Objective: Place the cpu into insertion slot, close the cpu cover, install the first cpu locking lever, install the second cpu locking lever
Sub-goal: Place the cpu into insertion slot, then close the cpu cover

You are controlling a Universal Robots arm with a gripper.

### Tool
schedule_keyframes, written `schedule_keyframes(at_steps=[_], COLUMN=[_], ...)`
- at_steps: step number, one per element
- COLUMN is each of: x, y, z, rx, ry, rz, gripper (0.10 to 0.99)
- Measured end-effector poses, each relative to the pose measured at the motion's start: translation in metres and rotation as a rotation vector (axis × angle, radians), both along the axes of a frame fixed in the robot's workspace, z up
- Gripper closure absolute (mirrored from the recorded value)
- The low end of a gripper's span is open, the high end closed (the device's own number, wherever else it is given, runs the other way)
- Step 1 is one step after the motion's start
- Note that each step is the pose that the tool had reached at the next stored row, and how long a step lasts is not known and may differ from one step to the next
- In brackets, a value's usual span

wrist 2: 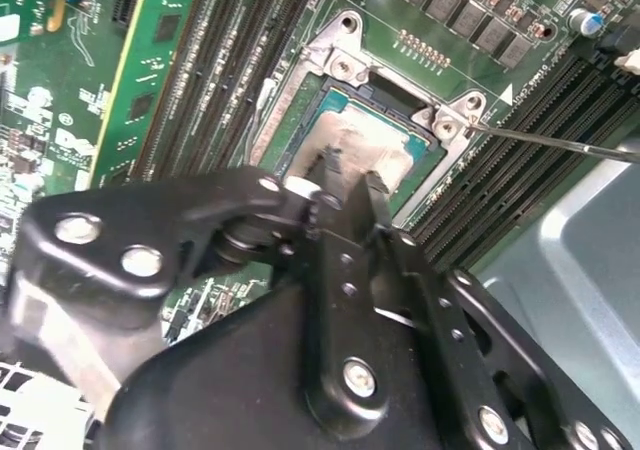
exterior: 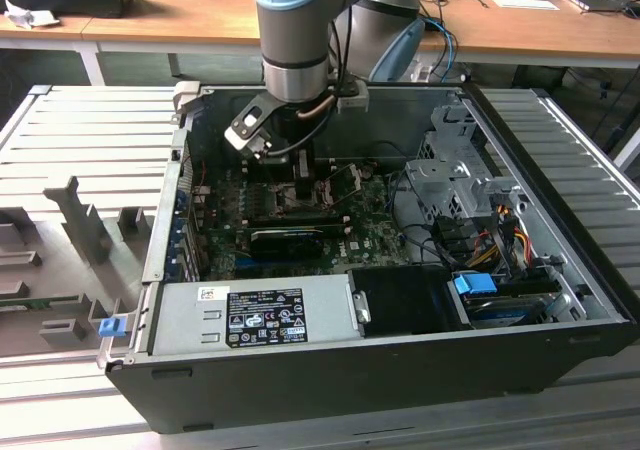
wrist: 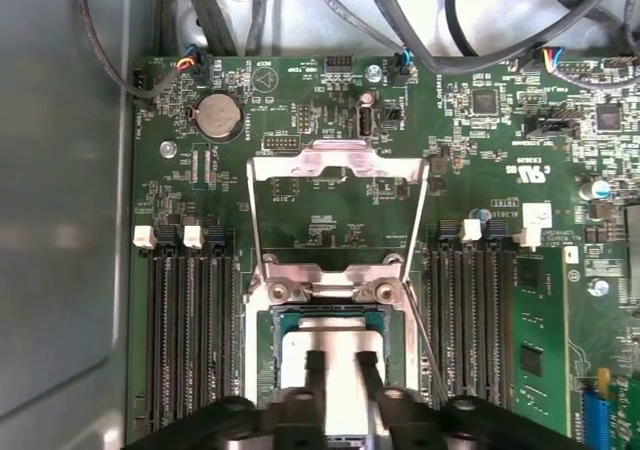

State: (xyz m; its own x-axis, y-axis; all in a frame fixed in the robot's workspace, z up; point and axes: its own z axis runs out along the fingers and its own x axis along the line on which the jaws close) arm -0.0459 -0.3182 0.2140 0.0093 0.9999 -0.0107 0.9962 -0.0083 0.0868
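Inside the insertion slot [wrist: 268, 355] the cpu [wrist: 292, 365] lies flat, with the cpu cover [wrist: 335, 160] swung open beyond the slot. Over the slot the gripper [wrist: 341, 360] hangs, fingers narrowly parted, gripping nothing. The chip is likely light, stiff, fragile; opposite edges suit a hold.

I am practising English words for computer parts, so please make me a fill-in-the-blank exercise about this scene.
1. Under the hand, the ___ lies inside the insertion slot.
2. The cpu cover is ___, not closed.
3. The circuit board around the slot is ___ in colour.
Missing words: cpu; open; green.
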Motion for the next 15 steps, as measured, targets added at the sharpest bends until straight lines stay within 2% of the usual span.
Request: schedule_keyframes(at_steps=[1,3,14,15], x=[0.0000,0.0001,0.0001,0.0008], y=[0.0000,0.0000,0.0001,0.0000], z=[0.0005,0.0015,0.0077,0.0078], rx=[-0.002,-0.006,-0.008,-0.008], ry=[0.0000,0.0000,-0.0001,0.0010], rz=[0.000,0.000,0.000,0.000], gripper=[0.867,0.980,0.980,0.980])
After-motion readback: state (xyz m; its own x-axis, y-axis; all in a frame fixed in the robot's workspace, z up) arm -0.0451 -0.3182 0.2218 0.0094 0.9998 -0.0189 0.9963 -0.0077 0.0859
